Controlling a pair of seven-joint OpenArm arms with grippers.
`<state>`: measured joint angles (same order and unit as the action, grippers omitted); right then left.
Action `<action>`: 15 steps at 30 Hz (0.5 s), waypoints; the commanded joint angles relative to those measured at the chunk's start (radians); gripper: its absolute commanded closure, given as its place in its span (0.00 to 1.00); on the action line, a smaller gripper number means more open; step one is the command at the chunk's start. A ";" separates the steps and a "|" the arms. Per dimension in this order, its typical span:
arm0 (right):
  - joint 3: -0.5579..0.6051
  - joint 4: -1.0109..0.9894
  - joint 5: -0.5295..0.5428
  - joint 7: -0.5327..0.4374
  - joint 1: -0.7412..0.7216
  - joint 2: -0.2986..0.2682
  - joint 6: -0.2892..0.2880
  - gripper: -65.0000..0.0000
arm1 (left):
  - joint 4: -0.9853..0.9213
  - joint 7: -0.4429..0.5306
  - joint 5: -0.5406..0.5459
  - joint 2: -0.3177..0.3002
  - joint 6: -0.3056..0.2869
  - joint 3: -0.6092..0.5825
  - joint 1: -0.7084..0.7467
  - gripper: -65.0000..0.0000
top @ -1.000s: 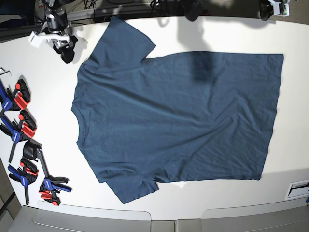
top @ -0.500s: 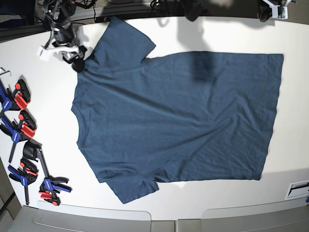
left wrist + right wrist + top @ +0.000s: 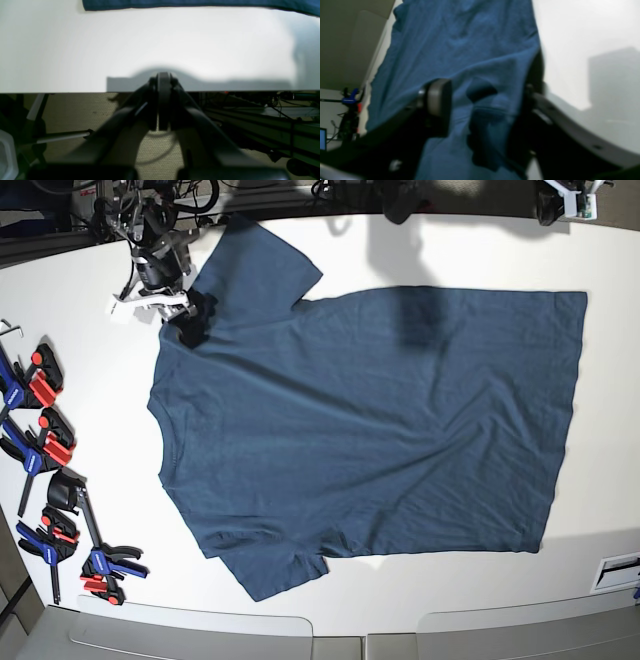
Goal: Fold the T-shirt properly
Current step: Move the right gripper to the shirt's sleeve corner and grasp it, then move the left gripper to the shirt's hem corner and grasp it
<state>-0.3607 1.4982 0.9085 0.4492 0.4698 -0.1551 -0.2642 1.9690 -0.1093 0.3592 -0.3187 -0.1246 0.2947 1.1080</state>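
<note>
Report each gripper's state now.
Left gripper: closed, empty.
Right gripper: open, straddling the T-shirt shoulder edge.

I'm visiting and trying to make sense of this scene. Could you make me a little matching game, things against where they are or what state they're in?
Things:
1. T-shirt
2. right gripper
3. left gripper
4. clamps

Descriptions:
A. shut, at the table's edge
B. open, at the shirt's shoulder
C. spread flat, unfolded
D. lying beside the shirt's collar end

Pairs: 1-C, 2-B, 3-A, 4-D
</note>
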 commanded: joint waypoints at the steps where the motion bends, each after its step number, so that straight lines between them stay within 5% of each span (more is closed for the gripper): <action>1: 0.001 -0.002 -0.021 0.038 0.010 -0.003 0.017 0.65 | 0.013 0.020 -0.002 -0.006 0.002 0.006 0.014 1.00; 3: 0.001 -0.002 -0.030 0.038 0.010 -0.003 0.017 0.85 | 0.013 0.018 -0.002 -0.006 0.002 0.006 0.005 1.00; 5: 0.001 -0.002 -0.068 0.038 0.010 -0.003 0.017 1.00 | 0.014 0.001 -0.002 -0.006 0.002 0.006 -0.010 0.86; 7: 0.001 -0.002 -0.079 0.039 0.010 -0.003 0.017 1.00 | 0.014 -0.056 -0.002 -0.006 0.002 0.006 -0.039 0.74; 15: 0.001 -0.002 -0.098 0.049 0.010 -0.003 0.017 1.00 | 0.014 -0.205 0.020 -0.006 0.000 0.112 -0.184 0.73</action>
<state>-0.3588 1.4960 0.8116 0.4728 0.4706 -0.1551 -0.2661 1.9690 -0.3321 0.3771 -0.3149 -0.1314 0.4004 0.9134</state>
